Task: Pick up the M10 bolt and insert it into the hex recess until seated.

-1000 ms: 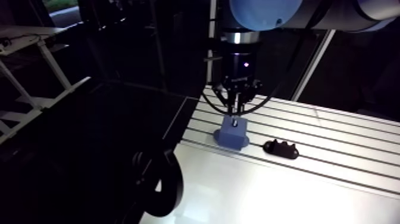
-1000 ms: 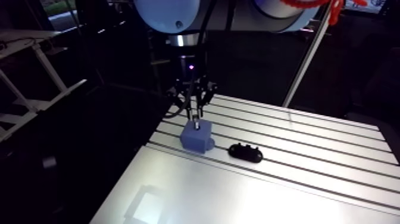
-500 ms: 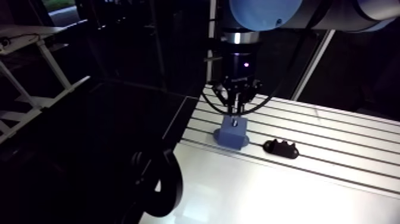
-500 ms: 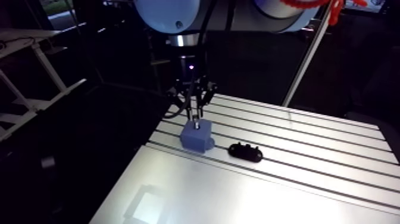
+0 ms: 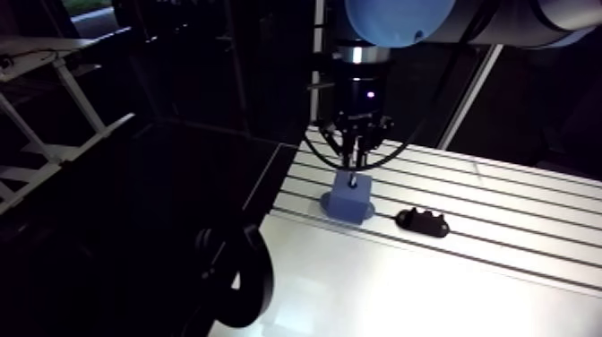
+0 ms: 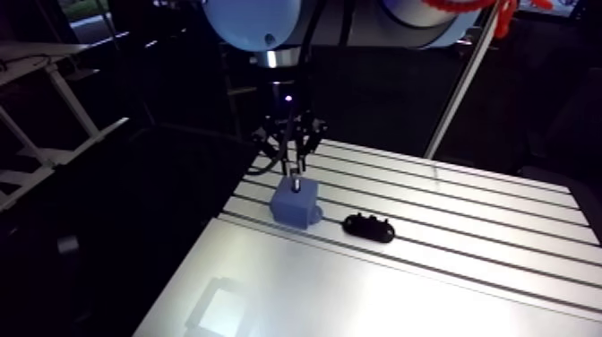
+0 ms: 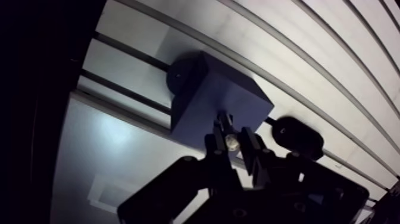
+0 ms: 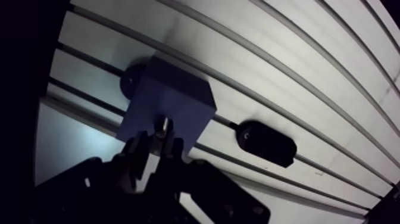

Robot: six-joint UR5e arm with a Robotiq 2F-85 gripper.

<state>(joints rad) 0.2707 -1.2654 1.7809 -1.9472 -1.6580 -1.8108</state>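
A blue block (image 7: 208,95) stands on the slotted table (image 5: 502,206) near its left edge, on a dark round foot (image 7: 178,74). My gripper (image 7: 232,143) hangs straight over the block's top, its fingers shut on a small metal bolt (image 7: 230,142). The bolt's shank points down at the block's top face. In the arm view the gripper (image 5: 356,159) sits just above the block (image 5: 348,199), with a pale spot on the block's top below it. I cannot make out the hex recess; the bolt and fingers hide it.
A black oblong part (image 5: 423,221) lies on the table just right of the block, also seen beside the gripper (image 7: 297,136). The table's left edge drops off close to the block. A black coiled ring (image 5: 237,273) hangs off that edge, nearer the camera.
The wrist and gripper have hardly moved over the blue block. The block and the black part have not moved.
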